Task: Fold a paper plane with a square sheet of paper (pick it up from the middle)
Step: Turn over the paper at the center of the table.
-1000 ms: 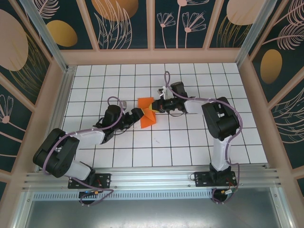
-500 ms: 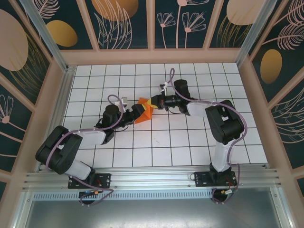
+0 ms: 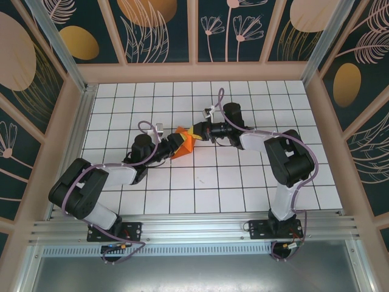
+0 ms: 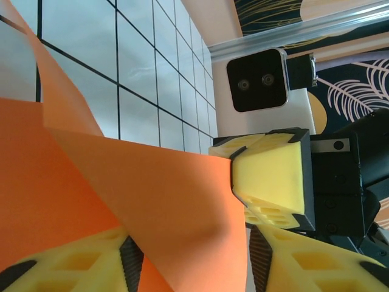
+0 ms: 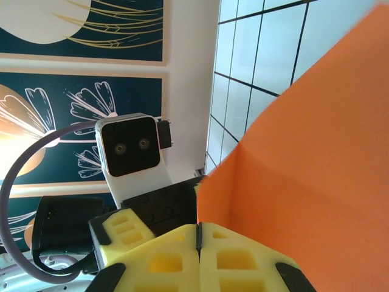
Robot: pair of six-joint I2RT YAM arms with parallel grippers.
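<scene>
Although folds hide the left gripper (image 3: 173, 146) tips, so I cannot tell if it clamps, 1 creased square sheet of paper (image 3: 184, 141) sits between 2 grippers, the right gripper (image 3: 196, 132) closed on its edge.

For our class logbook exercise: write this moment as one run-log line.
paper: orange, creased, mid-table | right gripper: shut on paper | left gripper: jaws around paper, grip unclear
</scene>
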